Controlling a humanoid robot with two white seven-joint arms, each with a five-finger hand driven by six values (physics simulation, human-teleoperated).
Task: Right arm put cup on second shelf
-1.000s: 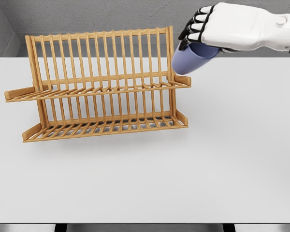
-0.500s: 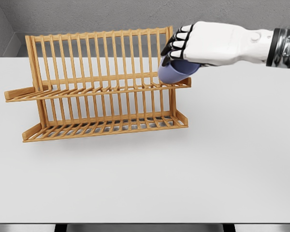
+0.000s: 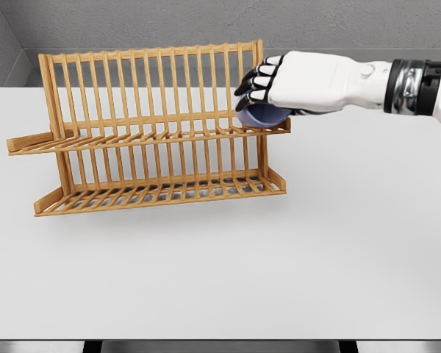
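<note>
A wooden two-tier dish rack (image 3: 151,132) stands on the white table, left of centre. My right hand (image 3: 261,88) reaches in from the right, its fingers curled over a blue cup (image 3: 263,115). The cup is mostly hidden beneath the palm; only its lower rounded part shows. It sits low over the right end of the rack's upper shelf (image 3: 206,131), and I cannot tell whether it touches the slats. The left arm is out of view.
The white table (image 3: 338,243) stretches wide in front and to the right of the rack. A grey wall runs behind. The rack's lower shelf (image 3: 162,193) holds nothing.
My right hand has carried the cup left and down, from beside the rack's top right corner to just over the right end of the upper shelf. More forearm shows now.
</note>
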